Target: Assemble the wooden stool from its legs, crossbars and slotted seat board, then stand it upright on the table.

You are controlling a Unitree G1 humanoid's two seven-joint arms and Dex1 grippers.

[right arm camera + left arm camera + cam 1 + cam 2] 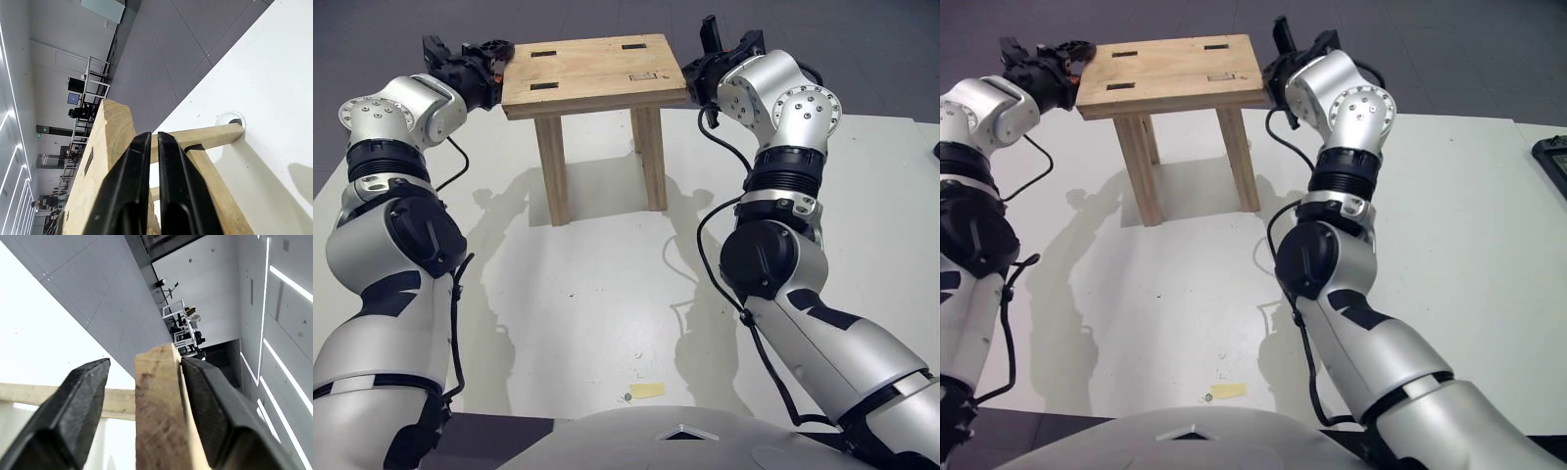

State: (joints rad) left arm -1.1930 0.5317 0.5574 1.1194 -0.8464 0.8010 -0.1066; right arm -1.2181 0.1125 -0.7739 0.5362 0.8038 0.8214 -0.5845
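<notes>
Stool [592,108] stands upright on the tabletop [607,313], and its seat runs lengthwise from pincer to pincer. Left pincer [145,364] is spread, straddling its end of the seat, one finger on wood. Right pincer [154,139] is pressed together, empty, just beside the opposite end. Both arms reach forward, elbows bent; letting go looks next.

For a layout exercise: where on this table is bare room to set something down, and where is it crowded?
Widest bare patch: table middle, between the stool and the yellow slip by the near edge. Also bare right of the right arm. Crowded at the back: left gripper and right gripper flank its seat.
</notes>
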